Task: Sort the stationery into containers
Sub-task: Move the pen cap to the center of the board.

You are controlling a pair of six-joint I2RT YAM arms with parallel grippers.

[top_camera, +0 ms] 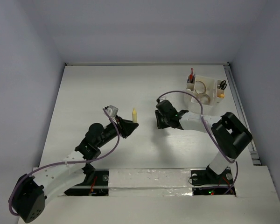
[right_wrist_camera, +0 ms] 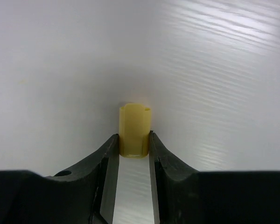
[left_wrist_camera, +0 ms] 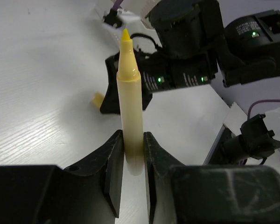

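My left gripper (top_camera: pixel 129 124) (left_wrist_camera: pixel 133 141) is shut on a pale yellow uncapped marker (left_wrist_camera: pixel 129 98), which points up and away, yellow tip uppermost; it shows in the top view (top_camera: pixel 135 115) too. My right gripper (top_camera: pixel 158 123) (right_wrist_camera: pixel 133 141) is shut on a short yellow cap (right_wrist_camera: pixel 135 129), just above the table. The cap also peeks out in the left wrist view (left_wrist_camera: pixel 97 99). The two grippers face each other mid-table, a short gap apart. The white organiser (top_camera: pixel 213 80) stands at the far right.
The organiser holds red and blue pens (top_camera: pixel 191 76), tape rolls (top_camera: pixel 201 87), small scissors (top_camera: pixel 222 85) and a yellow piece (top_camera: pixel 220 95). The right arm's cable (top_camera: pixel 186 93) loops in front of it. White walls close in the table's far and side edges.
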